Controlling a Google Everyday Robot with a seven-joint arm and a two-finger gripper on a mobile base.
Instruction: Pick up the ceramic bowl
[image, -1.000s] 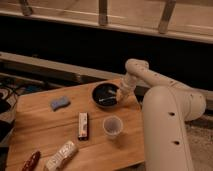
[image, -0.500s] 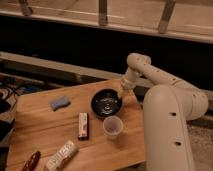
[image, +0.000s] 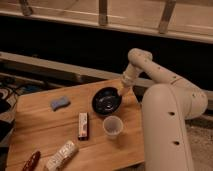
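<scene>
The ceramic bowl (image: 106, 100) is round and glossy black with pale glints inside. It is at the back right of the wooden table (image: 42, 127), tipped so that its inside faces the camera. My gripper (image: 121, 92) is at the bowl's right rim, shut on the rim, with the arm reaching down from the upper right. The small translucent cup (image: 113, 126) stands upright just in front of the bowl, apart from it.
A blue sponge (image: 60, 103) lies left of the bowl. A snack bar (image: 83, 124) lies left of the cup. A white packet (image: 62, 155) and a reddish item (image: 31, 160) lie at the front left. My white body (image: 167, 130) stands at the table's right edge.
The bowl has gone from lying flat to tipped up toward the camera, shifting slightly forward. The gripper stays at its right rim.
</scene>
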